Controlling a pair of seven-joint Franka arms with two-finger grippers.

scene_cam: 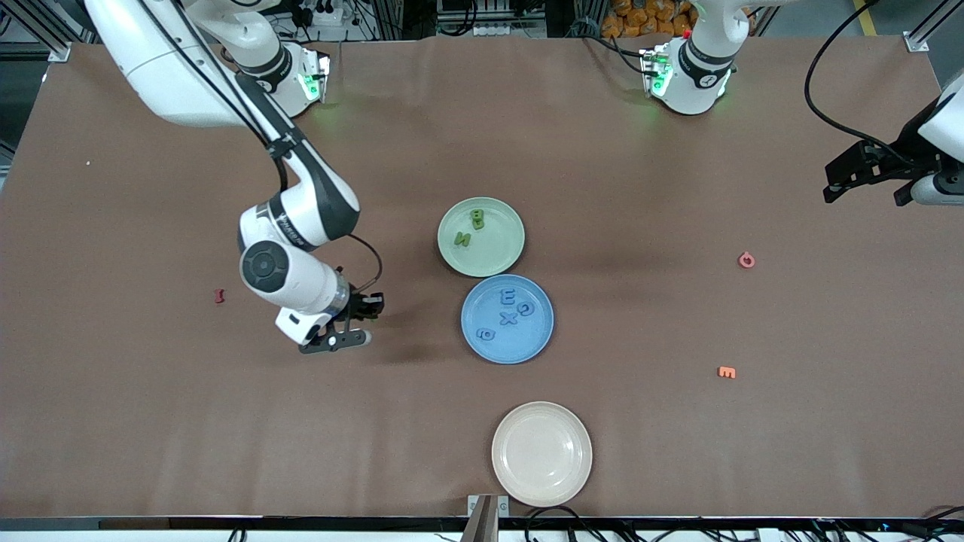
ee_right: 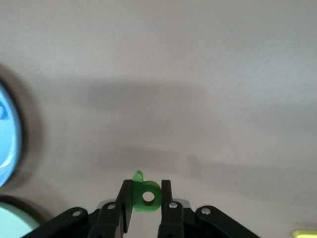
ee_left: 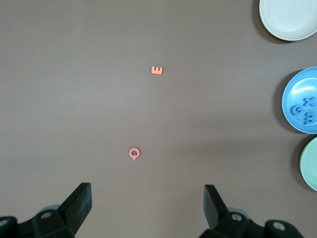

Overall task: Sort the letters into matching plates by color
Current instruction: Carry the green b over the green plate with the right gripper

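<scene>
Over bare brown tabletop toward the right arm's end, a small green toy letter (ee_right: pixel 145 195) is held pinched between the narrowly closed fingers of the right gripper (scene_cam: pixel 354 320). From it, the pale mint-green round plate (scene_cam: pixel 503 252) lies toward the table's middle, farther from the front camera than the blue plate (scene_cam: pixel 536 342). Over the left arm's end of the table the left gripper (ee_left: pixel 148 203) is seen waiting, wide open and empty.

A robotics lab: brown table (scene_cam: pixel 151 421) ringed by aluminium framing (scene_cam: pixel 34 30)

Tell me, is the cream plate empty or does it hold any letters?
Empty. The cream plate shows only its bare inside, while letters lie in the green plate and the blue plate.
</scene>
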